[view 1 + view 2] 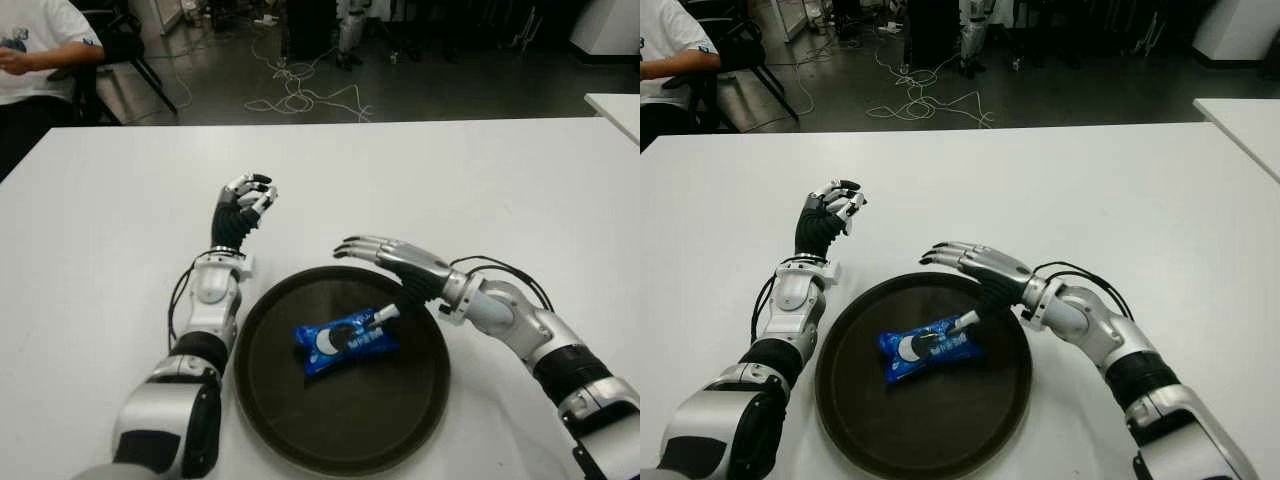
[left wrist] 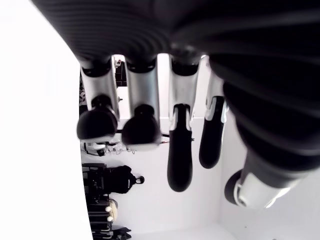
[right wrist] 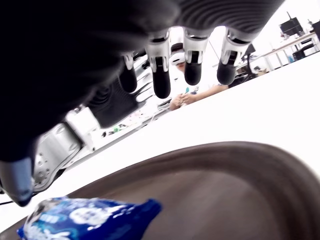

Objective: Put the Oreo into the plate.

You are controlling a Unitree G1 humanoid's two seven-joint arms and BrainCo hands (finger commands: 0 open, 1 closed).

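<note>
The blue Oreo pack (image 1: 345,340) lies flat inside the dark round plate (image 1: 340,425), slightly right of its middle. My right hand (image 1: 365,281) hovers over the plate's far right part, open with fingers spread; its thumb tip sits at the pack's right end. In the right wrist view the pack (image 3: 85,220) lies on the plate (image 3: 225,185) beneath the spread fingers (image 3: 162,80), ungrasped. My left hand (image 1: 248,197) is raised over the white table (image 1: 500,180) just beyond the plate's left rim, fingers curled, holding nothing.
A seated person in a white shirt (image 1: 30,50) is at the table's far left corner. Cables (image 1: 300,95) lie on the floor beyond the table. Another white table's corner (image 1: 615,105) shows at the right.
</note>
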